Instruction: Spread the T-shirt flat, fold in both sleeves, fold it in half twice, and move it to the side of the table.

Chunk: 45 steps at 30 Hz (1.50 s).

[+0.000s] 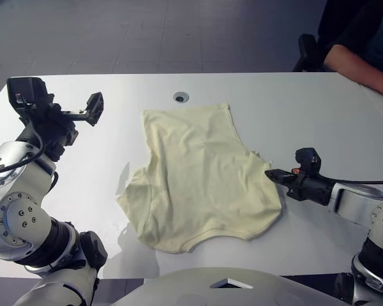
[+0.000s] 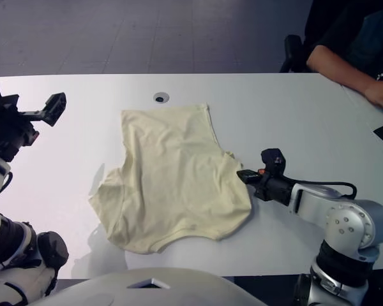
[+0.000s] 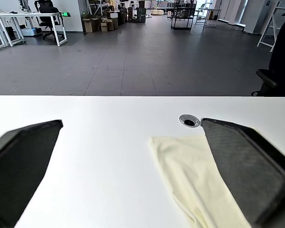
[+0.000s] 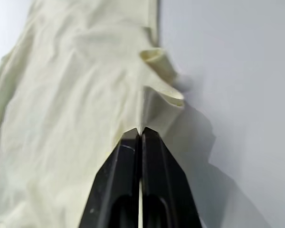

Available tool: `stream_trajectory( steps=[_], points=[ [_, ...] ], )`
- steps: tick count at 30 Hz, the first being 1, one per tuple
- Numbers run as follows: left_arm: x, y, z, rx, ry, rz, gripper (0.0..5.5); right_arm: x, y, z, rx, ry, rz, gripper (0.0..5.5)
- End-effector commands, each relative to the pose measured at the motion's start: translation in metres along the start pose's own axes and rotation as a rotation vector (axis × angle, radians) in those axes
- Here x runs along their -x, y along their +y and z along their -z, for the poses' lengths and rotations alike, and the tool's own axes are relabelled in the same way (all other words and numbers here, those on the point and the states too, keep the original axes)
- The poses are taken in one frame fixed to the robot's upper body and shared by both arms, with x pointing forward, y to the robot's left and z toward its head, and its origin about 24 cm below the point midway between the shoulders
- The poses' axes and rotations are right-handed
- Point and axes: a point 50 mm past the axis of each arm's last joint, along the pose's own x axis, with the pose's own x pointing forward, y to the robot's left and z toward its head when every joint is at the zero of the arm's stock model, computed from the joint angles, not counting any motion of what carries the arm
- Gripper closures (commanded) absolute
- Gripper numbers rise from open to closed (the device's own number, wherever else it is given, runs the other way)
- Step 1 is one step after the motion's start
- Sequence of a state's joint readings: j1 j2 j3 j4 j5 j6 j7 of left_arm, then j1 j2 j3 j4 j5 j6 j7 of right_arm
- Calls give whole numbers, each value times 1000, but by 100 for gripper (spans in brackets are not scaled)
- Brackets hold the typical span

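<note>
Above the table's [image 1: 319, 108] left edge, the left gripper [image 1: 59, 108] hung with its fingers spread wide, holding nothing. The pale yellow T-shirt [image 1: 198, 178] lay rumpled at the table's middle. At the shirt's right edge, the right gripper [image 1: 272, 174] was pinched onto the cloth. By my judgement the spreading was unfinished, and the sleeve folds, both halvings and the move aside remained.

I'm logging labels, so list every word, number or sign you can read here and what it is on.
Nothing can be read.
T-shirt: plain, no print on the side that shows.
Table: no markings.
Green lit sign in the room behind: too small to read.
</note>
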<state>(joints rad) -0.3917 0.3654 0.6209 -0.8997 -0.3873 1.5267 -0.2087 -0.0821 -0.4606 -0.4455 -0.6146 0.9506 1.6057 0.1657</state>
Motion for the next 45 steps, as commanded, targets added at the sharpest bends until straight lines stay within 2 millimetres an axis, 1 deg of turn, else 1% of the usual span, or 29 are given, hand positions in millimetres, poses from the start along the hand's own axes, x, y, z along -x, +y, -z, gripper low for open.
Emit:
stream_trajectory(
  steps=[1, 4, 7, 12, 15, 18, 20, 22, 26, 28, 30, 31, 33, 36, 40, 43, 45],
  points=[
    [1, 0, 0, 0, 10, -8, 10, -1, 19, -3, 86, 15, -94, 549],
    [2, 0, 1, 1, 14, -14, 10, -1, 32, 0, 122, 38, -183, 549],
    [-1, -2, 1, 1, 21, 5, 10, -4, 42, 4, 130, 39, -224, 549],
    [-3, -4, 1, 0, 24, 13, 10, -21, 56, 14, 105, 75, -257, 549],
    [-8, -6, -2, -6, 25, 41, 10, -29, 65, 21, 80, 79, -261, 549],
    [-12, -7, -4, -9, 26, 54, 10, -34, 72, 24, 67, 78, -264, 549],
    [-13, -8, -5, -9, 27, 59, 10, -38, 74, 22, 63, 75, -256, 513],
    [-14, -10, -2, -6, 37, 70, 10, -39, 77, 16, 50, 44, -296, 477],
    [-11, -11, 6, 3, 77, 89, 10, -33, 79, 4, 11, -20, -402, 417],
    [-6, -6, 15, -7, 130, 85, 10, -30, 72, -9, -14, -80, -391, 382],
    [6, 0, 28, -13, 187, 62, 10, -28, 59, -25, -31, -127, -336, 346],
    [8, -1, 33, -13, 219, 90, 10, -25, 52, -27, -52, -160, -288, 335],
    [5, -7, 43, 0, 289, 183, 10, -15, 40, -24, -111, -231, -179, 299],
    [12, -7, 64, 24, 423, 283, 10, -3, 26, -18, -193, -303, -44, 253],
    [23, 3, 88, 118, 584, 373, 10, 2, 25, -12, -250, -334, 24, 189],
    [28, 19, 104, 176, 689, 338, 10, 4, 26, -12, -272, -343, 38, 132],
    [34, 24, 110, 212, 725, 352, 10, 5, 26, -12, -280, -342, 43, 97]
  ],
)
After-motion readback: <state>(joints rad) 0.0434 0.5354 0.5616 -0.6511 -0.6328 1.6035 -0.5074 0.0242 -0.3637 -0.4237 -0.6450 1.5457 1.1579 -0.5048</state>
